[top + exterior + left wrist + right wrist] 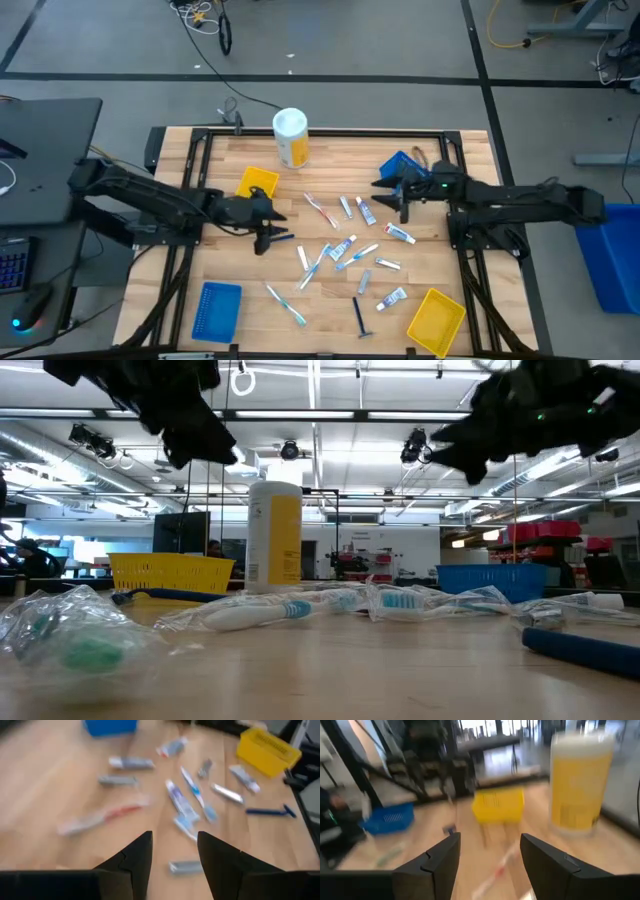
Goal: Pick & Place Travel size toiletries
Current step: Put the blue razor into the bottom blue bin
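The travel size toiletries [345, 245] lie scattered on the middle of the wooden table: small white tubes, slim toothbrushes such as a red-and-white one [320, 210], and a dark blue razor [360, 318]. My left gripper [270, 232] hovers open just left of the pile. Its wrist view shows the gripper [175, 847] empty, with tubes, toothbrushes [195, 795] and the razor [270, 811] beyond the fingers. My right gripper [395, 190] is open above the pile's far right part. In its own wrist view the gripper [490, 852] holds nothing.
A tall yellow canister with a white lid [290, 137] stands near the far edge. A yellow tray [257, 183] sits far left and another [437, 320] near right. One blue tray [217, 308] sits near left and another [403, 165] far right, behind my right gripper.
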